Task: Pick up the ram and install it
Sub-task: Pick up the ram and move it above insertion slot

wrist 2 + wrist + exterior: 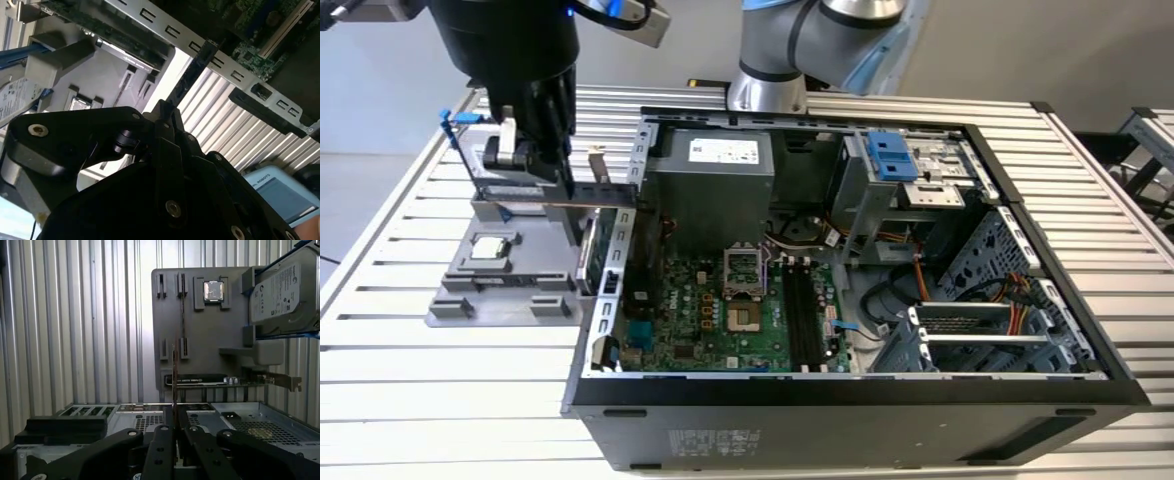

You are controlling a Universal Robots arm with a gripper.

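Gripping the ram (174, 375) edge-on, the claw (175, 420) has its two fingers pinched together on the middle of the stick, so it is closed on the part with no visible gap. In the second wrist view the same stick (192, 70) runs as a dark narrow strip up out of the fingers towards the slotted metal rail of the PC case (854, 410). The ram hangs in the air, touching nothing else, on the side of the case where the grey fixture (210, 340) sits on the slatted counter (454, 400).

In the fixture, one pair of small clips looks vacant and the other still holds a thin ram stick, while the hard drive (282, 290), the square chip (213, 290) and the taller card with metal tab (240, 383) sit in their places.

Progress, as a judgement: pick-up done, ram is out of its holder and secure in the claw. Install not done, since the long black slots (801, 320) on the motherboard (720, 320) look vacant in the exterior view and the claw sits well apart from them, towards the exterior view's left, outside the case wall. Exact ram height over the fixture cannot be told
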